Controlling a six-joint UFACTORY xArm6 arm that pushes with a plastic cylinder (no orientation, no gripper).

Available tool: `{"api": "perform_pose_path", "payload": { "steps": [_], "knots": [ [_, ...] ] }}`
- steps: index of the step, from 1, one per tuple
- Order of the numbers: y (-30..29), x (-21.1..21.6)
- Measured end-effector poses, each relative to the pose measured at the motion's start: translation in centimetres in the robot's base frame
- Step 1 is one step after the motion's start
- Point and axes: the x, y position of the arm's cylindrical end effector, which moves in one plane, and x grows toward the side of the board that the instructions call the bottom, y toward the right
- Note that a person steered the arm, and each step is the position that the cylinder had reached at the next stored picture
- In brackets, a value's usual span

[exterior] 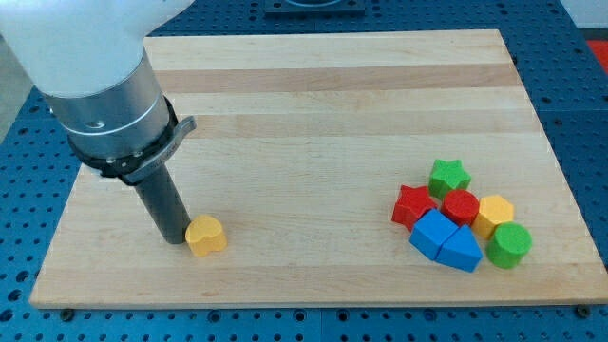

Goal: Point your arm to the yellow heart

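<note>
My tip (174, 237) rests on the bench (313, 85) just at the view's left of the yellow heart (206, 236), touching it or nearly so (my end effector is a bare rod, holding nothing). The heart sits near the bench's bottom edge, left of centre. Wide bare wood separates it from a cluster at the view's right: green star (448, 177), red star (413, 205), red cylinder (461, 206), yellow hexagon (494, 214), green cylinder (509, 245), two blue blocks (446, 241).

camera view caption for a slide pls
My tip rests beside the yellow heart block on the wooden board.
</note>
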Motion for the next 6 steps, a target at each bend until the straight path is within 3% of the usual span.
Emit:
{"api": "perform_pose_path", "payload": {
  "steps": [3,6],
  "knots": [
    [-4.9,0.5],
    [-4.9,1.6]
  ]
}}
